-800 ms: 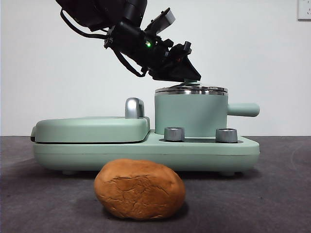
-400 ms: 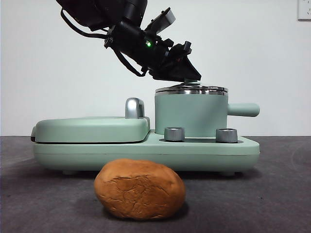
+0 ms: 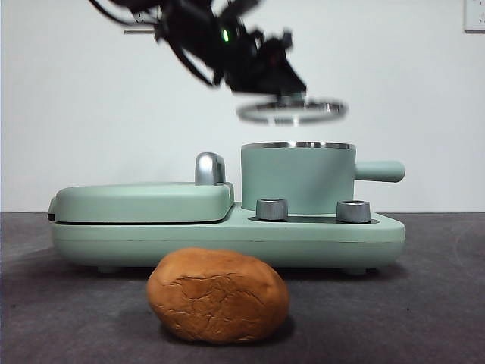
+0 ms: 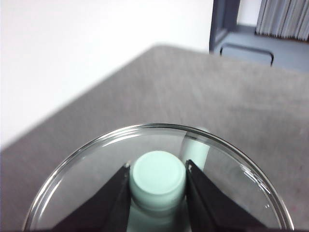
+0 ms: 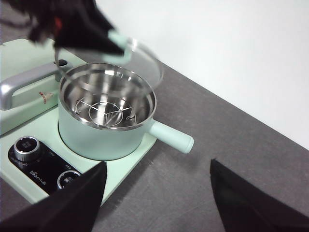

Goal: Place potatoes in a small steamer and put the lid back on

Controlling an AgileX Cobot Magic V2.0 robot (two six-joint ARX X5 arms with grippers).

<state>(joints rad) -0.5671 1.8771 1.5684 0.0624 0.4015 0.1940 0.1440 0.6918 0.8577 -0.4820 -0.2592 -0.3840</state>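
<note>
My left gripper (image 3: 292, 95) is shut on the mint-green knob (image 4: 158, 180) of the round steel-rimmed lid (image 3: 292, 111) and holds it level in the air, clear above the pot. The mint-green steamer pot (image 3: 297, 178) stands open on its base, stubby handle to the right. The right wrist view shows its steel inside (image 5: 108, 108) holding only a wire rack, with the lid (image 5: 145, 60) hanging over its far rim. The orange-brown potato (image 3: 217, 296) lies on the table in front of the appliance. My right gripper (image 5: 158, 163) is open and empty, beside the pot's handle side.
The flat mint-green griddle (image 3: 144, 201) with its chrome handle (image 3: 210, 168) sits left of the pot on the same base. Two steel dials (image 3: 271, 209) (image 3: 353, 211) sit on the base in front of the pot. The dark table (image 3: 424, 303) extends to the right.
My left gripper has lifted the lid off the pot and raised it straight up. The pot now stands open. The potato has not moved.
</note>
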